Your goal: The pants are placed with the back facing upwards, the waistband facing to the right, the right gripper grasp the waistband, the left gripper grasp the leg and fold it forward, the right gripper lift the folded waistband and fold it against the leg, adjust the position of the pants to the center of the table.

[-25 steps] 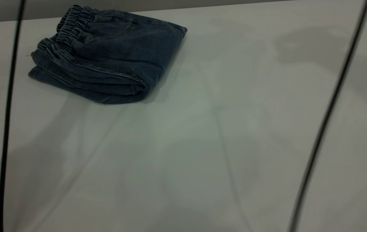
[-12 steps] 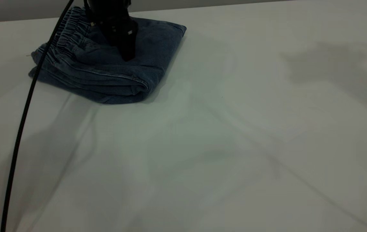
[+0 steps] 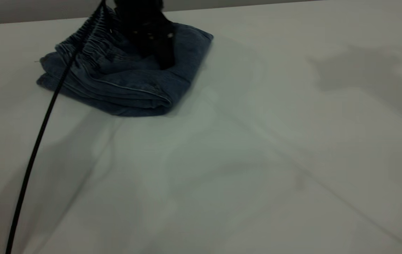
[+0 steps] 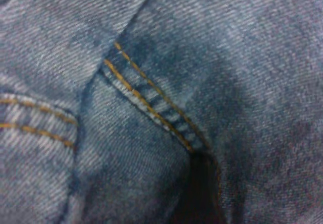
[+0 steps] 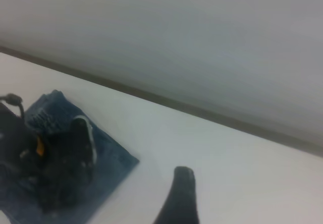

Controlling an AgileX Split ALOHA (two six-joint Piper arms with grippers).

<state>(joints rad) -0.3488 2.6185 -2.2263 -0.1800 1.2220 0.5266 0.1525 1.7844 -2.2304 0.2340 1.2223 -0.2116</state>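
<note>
The pants (image 3: 123,81) lie folded into a thick blue denim bundle at the far left of the table (image 3: 257,158). Their gathered waistband (image 3: 91,46) is on top at the bundle's left end. The leg is hidden inside the fold. My left gripper (image 3: 165,61) comes down from the top edge and rests on the bundle's upper layer. In the left wrist view denim (image 4: 252,82) with an orange-stitched seam (image 4: 151,103) fills everything. My right gripper (image 5: 179,196) hangs above bare table, well off from the pants (image 5: 113,161), and is outside the exterior view.
A black cable (image 3: 38,141) hangs from the left arm, slanting down across the pants' left end to the bottom edge. The table's far edge runs just behind the bundle. Wide bare tabletop spreads to the right and front.
The left arm dropped onto the bundle, then slid right. The pants shifted a little to the right with it. The cable swung rightward, and the cable at the right has left the view.
</note>
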